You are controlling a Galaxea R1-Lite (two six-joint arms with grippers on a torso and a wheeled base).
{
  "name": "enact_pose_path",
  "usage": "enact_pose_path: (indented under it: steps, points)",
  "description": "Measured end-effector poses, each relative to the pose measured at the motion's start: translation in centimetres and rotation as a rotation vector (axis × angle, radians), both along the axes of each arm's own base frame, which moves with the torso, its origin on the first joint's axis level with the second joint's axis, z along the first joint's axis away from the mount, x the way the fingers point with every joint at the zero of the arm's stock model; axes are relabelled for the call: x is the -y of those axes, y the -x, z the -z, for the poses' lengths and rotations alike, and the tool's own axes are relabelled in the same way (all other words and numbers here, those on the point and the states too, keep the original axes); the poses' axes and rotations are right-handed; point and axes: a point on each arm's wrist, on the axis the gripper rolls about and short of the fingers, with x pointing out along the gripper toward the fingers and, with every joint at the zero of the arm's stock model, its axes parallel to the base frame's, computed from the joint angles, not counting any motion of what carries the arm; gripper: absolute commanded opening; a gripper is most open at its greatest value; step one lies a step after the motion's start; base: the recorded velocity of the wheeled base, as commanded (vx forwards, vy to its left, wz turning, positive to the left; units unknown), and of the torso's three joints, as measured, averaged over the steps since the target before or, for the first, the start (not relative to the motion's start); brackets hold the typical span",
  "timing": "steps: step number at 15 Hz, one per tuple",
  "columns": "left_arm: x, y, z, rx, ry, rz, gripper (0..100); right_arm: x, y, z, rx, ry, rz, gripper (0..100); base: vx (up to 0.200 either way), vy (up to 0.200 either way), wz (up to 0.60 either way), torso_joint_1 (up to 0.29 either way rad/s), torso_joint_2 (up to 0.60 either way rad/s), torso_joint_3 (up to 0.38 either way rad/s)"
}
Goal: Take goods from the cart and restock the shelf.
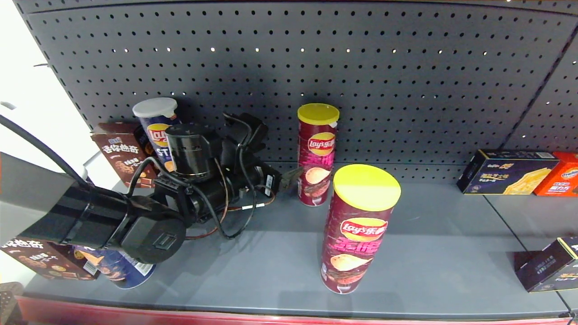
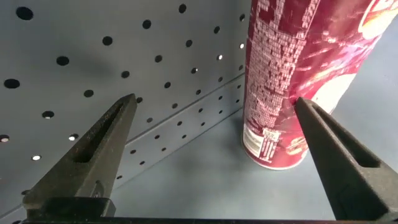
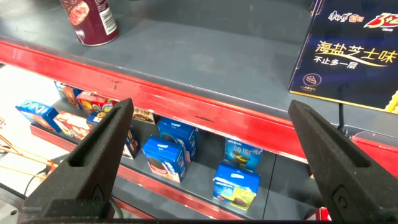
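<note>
Two maroon chip cans with yellow lids stand upright on the grey shelf (image 1: pixel 451 253), one at the back (image 1: pixel 316 153) and one nearer the front (image 1: pixel 356 230). My left gripper (image 1: pixel 291 175) is low over the shelf, just left of the back can. In the left wrist view this gripper (image 2: pixel 214 102) is open and holds nothing, with the back can (image 2: pixel 298 81) beside one finger (image 2: pixel 336 155) and the pegboard behind. My right gripper (image 3: pixel 211 106) is open and empty in front of the shelf's red front edge (image 3: pixel 186 102).
A blue can with a white lid (image 1: pixel 156 126) and a brown cookie box (image 1: pixel 119 153) stand behind my left arm. Another blue can (image 1: pixel 115 268) and a brown box (image 1: pixel 40 259) lie at the front left. Dark blue (image 1: pixel 505 171), orange (image 1: pixel 560 174) and dark (image 1: pixel 548 264) boxes sit at right. Blue boxes (image 3: pixel 168 155) fill the shelf below.
</note>
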Motion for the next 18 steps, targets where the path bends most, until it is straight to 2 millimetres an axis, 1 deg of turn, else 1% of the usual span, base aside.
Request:
enact_pose_path:
  steps: [3, 9, 12, 15, 18]
  points:
    - [-0.2, 0.4, 0.8, 0.006, -0.042, -0.008, 100, 0.0, 0.0, 0.0, 0.000, 0.000, 0.000, 100, 0.000, 0.000, 0.00, 0.000, 0.00, 0.000]
    - [-0.8, 0.5, 0.7, 0.023, -0.043, -0.124, 100, 0.0, 0.0, 0.0, 0.000, 0.000, 0.000, 100, 0.000, 0.000, 0.00, 0.000, 0.00, 0.000]
    - [-0.5, -0.2, 0.8, 0.026, -0.049, -0.175, 100, 0.0, 0.0, 0.0, 0.000, 0.000, 0.000, 100, 0.000, 0.000, 0.00, 0.000, 0.00, 0.000]
    - [0.2, -1.1, 1.3, 0.011, -0.059, -0.174, 100, 0.0, 0.0, 0.0, -0.001, 0.000, 0.000, 100, 0.000, 0.000, 0.00, 0.000, 0.00, 0.000]
    - [1.0, -1.4, 1.6, 0.010, -0.062, -0.160, 100, 0.0, 0.0, 0.0, 0.000, 0.000, 0.000, 100, 0.000, 0.000, 0.00, 0.000, 0.00, 0.000]
